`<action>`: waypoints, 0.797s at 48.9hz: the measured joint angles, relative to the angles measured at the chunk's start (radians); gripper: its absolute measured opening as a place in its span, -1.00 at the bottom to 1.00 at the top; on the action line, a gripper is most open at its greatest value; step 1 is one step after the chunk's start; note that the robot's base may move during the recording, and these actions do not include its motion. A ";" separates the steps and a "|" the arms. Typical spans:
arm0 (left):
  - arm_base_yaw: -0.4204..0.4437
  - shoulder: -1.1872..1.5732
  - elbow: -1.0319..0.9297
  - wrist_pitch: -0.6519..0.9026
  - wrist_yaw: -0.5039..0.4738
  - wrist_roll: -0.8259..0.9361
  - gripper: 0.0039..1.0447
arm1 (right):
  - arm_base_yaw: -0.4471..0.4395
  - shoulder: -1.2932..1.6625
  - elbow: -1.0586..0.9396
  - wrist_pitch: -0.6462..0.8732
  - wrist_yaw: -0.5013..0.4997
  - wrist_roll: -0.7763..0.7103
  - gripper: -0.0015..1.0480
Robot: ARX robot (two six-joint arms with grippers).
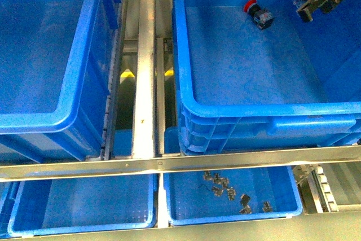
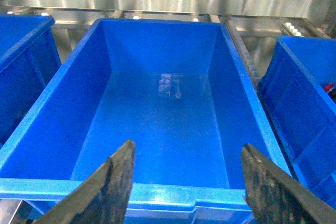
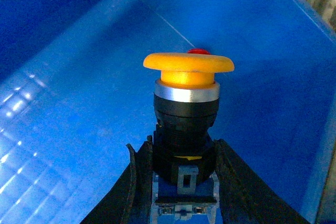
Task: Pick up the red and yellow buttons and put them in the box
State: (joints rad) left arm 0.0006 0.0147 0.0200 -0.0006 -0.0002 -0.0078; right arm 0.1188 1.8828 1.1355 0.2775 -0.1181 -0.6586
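Right gripper (image 3: 181, 182) clamps the yellow button (image 3: 188, 69) by its body above the box (image 1: 237, 108), where the red button (image 1: 256, 14) already lies. Lowering near the floor before release should stop it bouncing. Left gripper (image 2: 184, 182) hangs spread over another bin (image 2: 157, 192). The front view crops the right arm.

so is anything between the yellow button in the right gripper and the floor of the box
Nothing visible. The right gripper holds the yellow button over the box, whose floor below is bare. The red button already lies on that floor, near the far wall and close by.
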 joint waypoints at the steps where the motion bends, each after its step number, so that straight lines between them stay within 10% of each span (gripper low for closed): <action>1: 0.000 0.000 0.000 0.000 0.000 0.000 0.31 | -0.001 0.023 0.026 -0.005 0.006 0.018 -0.51; 11: 0.000 0.000 0.000 0.000 0.000 0.000 0.88 | -0.015 0.216 0.262 -0.082 0.090 0.200 -0.51; 39: 0.000 0.000 0.000 0.000 0.000 0.001 0.85 | 0.002 0.490 0.584 -0.237 0.277 0.483 -0.51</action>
State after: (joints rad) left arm 0.0006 0.0147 0.0200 -0.0006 -0.0002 -0.0067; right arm 0.1204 2.3730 1.7195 0.0406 0.1585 -0.1761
